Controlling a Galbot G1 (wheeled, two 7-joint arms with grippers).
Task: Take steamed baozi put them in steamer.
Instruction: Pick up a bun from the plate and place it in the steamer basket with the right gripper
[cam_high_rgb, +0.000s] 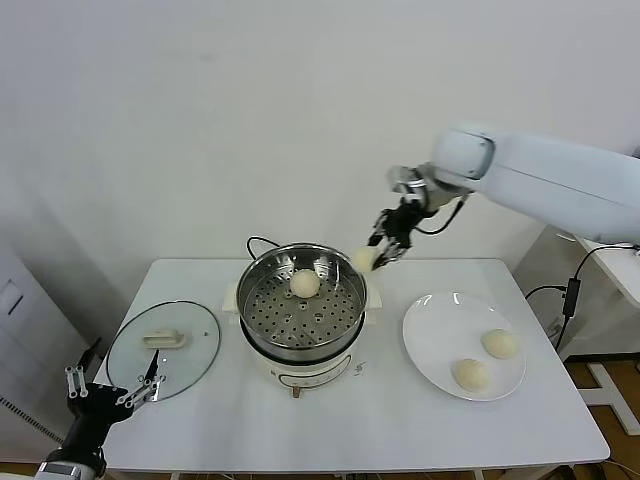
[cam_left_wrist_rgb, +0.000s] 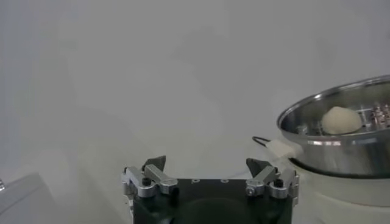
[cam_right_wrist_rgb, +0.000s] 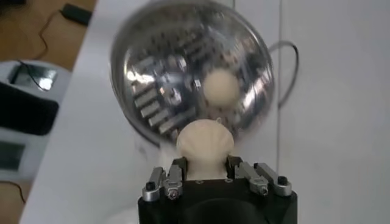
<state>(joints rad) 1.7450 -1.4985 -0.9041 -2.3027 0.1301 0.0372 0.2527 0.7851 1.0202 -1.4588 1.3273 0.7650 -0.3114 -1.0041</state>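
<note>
Baozi (cam_high_rgb: 366, 259) in clamped right gripper (cam_high_rgb: 385, 245)

Bright, even light, soft shadows; steamer (cam_right_wrist_rgb: 192, 73) blurred in right wrist view

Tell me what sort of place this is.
Probably a lab or test room staged as a kitchen: a bare white wall, a white table holding an electric steamer, a plate of baozi, and loose cables on the floor.

1 baozi (cam_high_rgb: 305, 283) lies in the steel steamer (cam_high_rgb: 262, 274).
</note>
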